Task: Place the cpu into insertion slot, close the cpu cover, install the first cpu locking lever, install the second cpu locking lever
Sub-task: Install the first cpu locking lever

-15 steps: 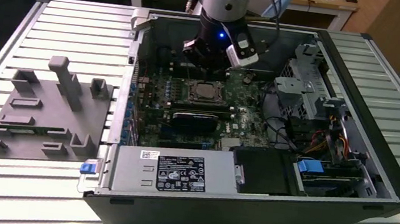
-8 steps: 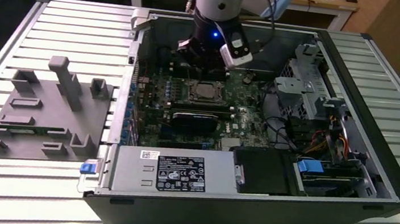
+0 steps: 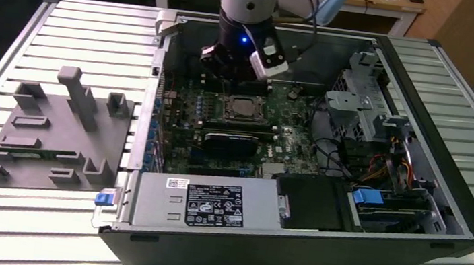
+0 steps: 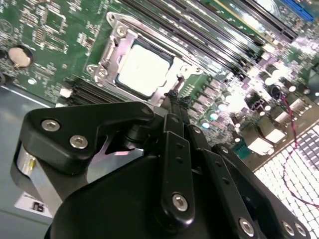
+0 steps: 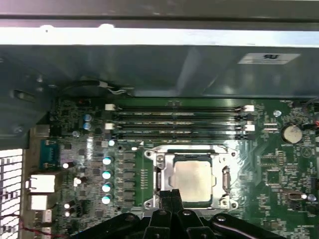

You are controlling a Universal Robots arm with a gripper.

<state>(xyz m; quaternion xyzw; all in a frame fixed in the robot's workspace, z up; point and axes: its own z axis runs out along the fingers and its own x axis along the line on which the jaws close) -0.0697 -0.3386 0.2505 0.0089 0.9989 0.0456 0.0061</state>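
The claw [image 5: 172, 195] is pinched narrow, tips together, at the edge of the cover [image 5: 166, 174]. The cpu [image 5: 193, 180] lies just beyond it, under that frame.

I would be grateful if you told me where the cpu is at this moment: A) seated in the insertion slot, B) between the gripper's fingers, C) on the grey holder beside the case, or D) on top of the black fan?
A: in the first wrist view the cpu lies flat inside the insertion slot on the green board, with the gripper at the slot's edge.
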